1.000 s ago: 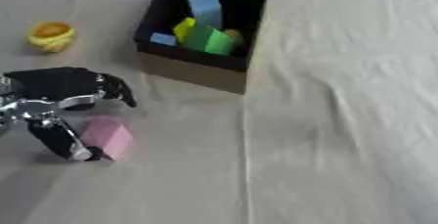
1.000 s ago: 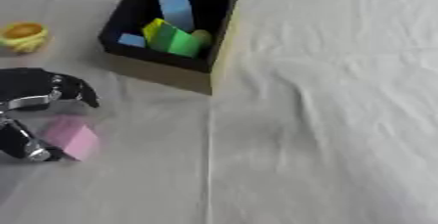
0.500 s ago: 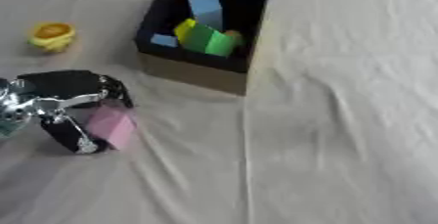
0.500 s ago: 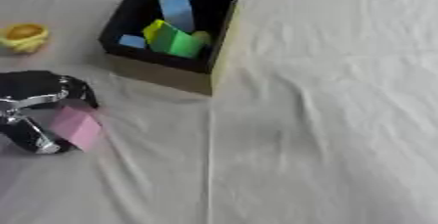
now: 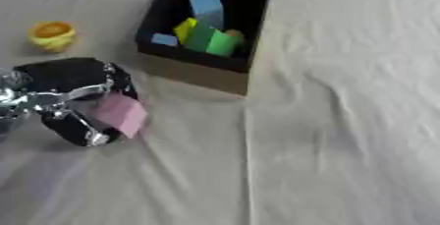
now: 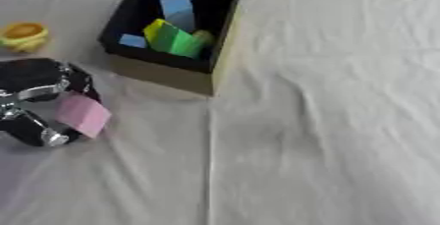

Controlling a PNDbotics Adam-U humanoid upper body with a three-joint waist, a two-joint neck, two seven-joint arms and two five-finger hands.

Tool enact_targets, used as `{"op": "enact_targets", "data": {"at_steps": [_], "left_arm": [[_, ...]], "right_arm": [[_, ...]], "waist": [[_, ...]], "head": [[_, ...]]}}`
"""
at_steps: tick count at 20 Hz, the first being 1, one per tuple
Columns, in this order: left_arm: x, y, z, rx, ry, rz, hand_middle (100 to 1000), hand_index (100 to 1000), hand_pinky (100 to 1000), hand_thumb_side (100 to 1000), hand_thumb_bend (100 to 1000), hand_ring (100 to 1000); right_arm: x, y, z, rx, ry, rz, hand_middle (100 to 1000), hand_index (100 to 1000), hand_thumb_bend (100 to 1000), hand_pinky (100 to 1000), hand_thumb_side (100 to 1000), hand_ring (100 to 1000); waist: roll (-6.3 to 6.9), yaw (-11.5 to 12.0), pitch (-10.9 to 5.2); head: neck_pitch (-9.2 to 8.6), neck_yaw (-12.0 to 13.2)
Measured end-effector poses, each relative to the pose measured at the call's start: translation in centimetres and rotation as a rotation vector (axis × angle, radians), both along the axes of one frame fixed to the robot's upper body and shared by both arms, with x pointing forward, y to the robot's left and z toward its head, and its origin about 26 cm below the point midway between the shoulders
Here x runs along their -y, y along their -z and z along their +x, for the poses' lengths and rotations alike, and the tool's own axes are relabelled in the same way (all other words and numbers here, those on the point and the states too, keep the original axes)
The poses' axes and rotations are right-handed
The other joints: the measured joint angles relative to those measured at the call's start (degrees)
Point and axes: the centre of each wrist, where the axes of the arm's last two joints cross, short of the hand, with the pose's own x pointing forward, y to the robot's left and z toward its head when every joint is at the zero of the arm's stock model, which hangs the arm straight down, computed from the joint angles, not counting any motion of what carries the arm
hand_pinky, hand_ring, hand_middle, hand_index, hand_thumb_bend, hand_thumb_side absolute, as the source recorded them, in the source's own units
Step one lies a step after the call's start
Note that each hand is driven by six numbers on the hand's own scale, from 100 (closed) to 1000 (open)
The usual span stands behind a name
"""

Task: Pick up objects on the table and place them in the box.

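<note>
Now your left hand (image 5: 73, 98) has lifted the pink block (image 5: 120, 114) nearer the box (image 5: 199, 73), fingers curled round it (grasp holds); carry it over the rim next.

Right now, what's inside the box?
Inside the box: a light blue block standing tall, a green piece, a yellow piece and a small blue piece. The box's near wall hides anything lower down.

Pink block (image 5: 120, 114) tilted, pinched in left hand (image 5: 68, 96).
</note>
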Motion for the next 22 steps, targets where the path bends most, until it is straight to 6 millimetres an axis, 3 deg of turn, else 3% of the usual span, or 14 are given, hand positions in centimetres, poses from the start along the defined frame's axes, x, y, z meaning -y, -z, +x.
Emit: {"op": "enact_targets", "data": {"at_steps": [7, 12, 16, 22], "left_arm": [[1.9, -7.8, -1.0, 0.182, 0.157, -0.170, 551, 631, 606, 100, 100, 573], [3.6, -11.2, -0.1, 0.205, 0.190, -0.270, 552, 635, 611, 100, 100, 577], [4.3, -12.1, 3.6, 0.209, 0.132, -0.323, 545, 634, 612, 100, 100, 570], [4.6, -10.8, 9.1, 0.151, 0.053, -0.407, 577, 677, 633, 100, 117, 591]], "right_arm": [[0.2, -0.1, -0.1, 0.004, 0.002, -0.006, 677, 741, 100, 858, 630, 841], [0.1, -0.3, 0.0, 0.006, -0.005, -0.018, 676, 741, 100, 858, 630, 841], [0.0, -0.4, 0.0, 0.005, -0.013, -0.022, 676, 741, 100, 858, 630, 842], [-0.2, -0.5, 0.1, 0.002, -0.021, -0.025, 675, 740, 100, 859, 632, 842]], "waist": [[0.01, 0.5, -0.08], [0.02, 0.3, -0.08], [0.03, -0.1, -0.08], [0.03, -0.4, -0.08]], "head": [[0.56, -0.2], [0.56, -0.1], [0.51, 0.8], [0.18, 3.2]]}}
